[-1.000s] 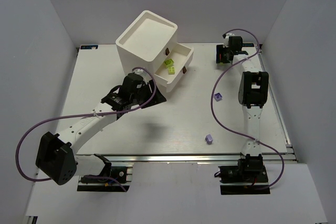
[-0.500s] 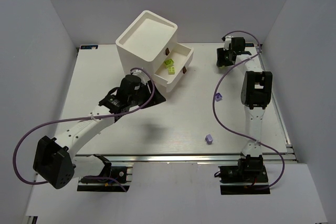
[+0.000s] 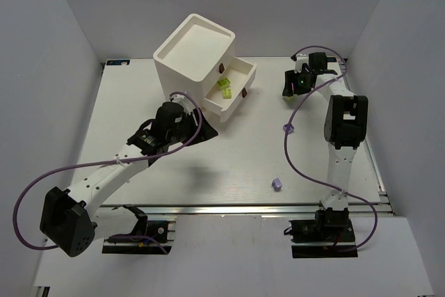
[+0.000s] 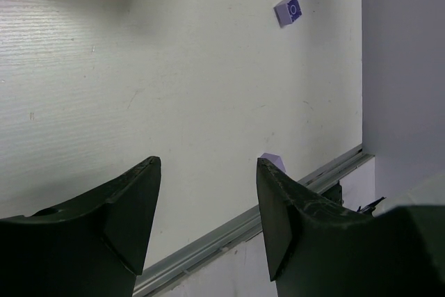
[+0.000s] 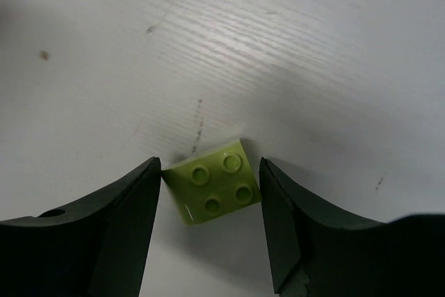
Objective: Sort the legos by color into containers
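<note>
The right gripper (image 5: 207, 166) is straddling the yellow-green lego brick (image 5: 214, 190) on the worktop (image 5: 313, 67), jaws closed on it. The brick is sitting skewed between them, so the grip is risking twisting or squirting it out. The left gripper (image 4: 206, 165) is hanging open, empty

Bright diffuse overhead light, soft faint shadows, pale glare streak on the table (image 5: 236, 39), close views fairly sharp.

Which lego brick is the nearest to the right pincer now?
The pale yellow-green four-stud brick on the table, between the fingers of the right pincer. Other yellow-green bricks lie in the drawer; purple ones sit apart.
</note>
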